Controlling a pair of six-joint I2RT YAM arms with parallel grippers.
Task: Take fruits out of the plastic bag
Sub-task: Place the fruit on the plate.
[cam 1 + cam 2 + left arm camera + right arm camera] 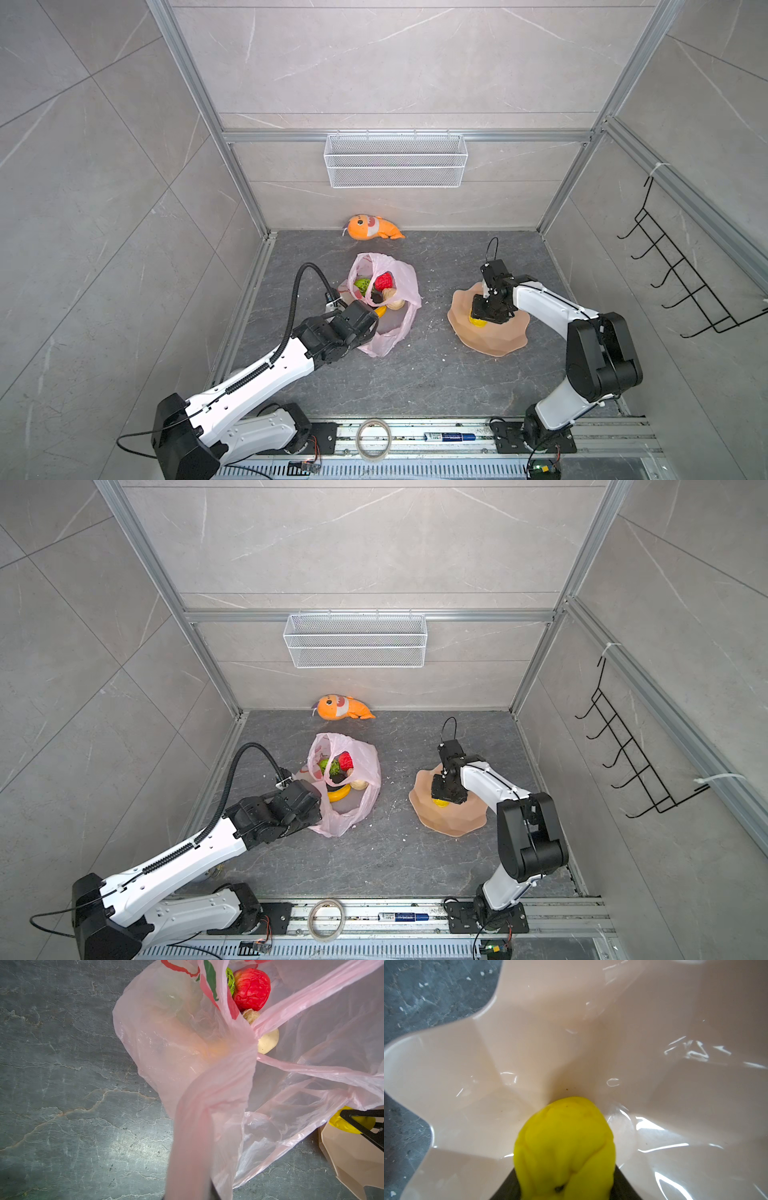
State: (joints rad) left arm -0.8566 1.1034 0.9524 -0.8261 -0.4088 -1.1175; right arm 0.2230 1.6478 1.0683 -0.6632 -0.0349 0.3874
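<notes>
The pink plastic bag (405, 282) lies open on the dark floor. Inside it show a red fruit (384, 281), a bumpy green ball (362, 286), a dark avocado (377, 297), a beige piece (394, 302) and a yellow banana (380, 311). My left gripper (372, 326) is shut on a twisted handle of the bag (207, 1105) at its near edge; the plastic hides its fingers. Over the peach plate (498, 340), my right gripper (564, 1188) holds a lumpy yellow fruit (564, 1142) between its dark fingers, low against the plate.
An orange plush shark (372, 227) lies by the back wall. A white wire basket (395, 160) hangs above it, and a black hook rack (681, 282) hangs on the right wall. A tape roll (373, 439) and a marker (451, 436) sit on the front rail.
</notes>
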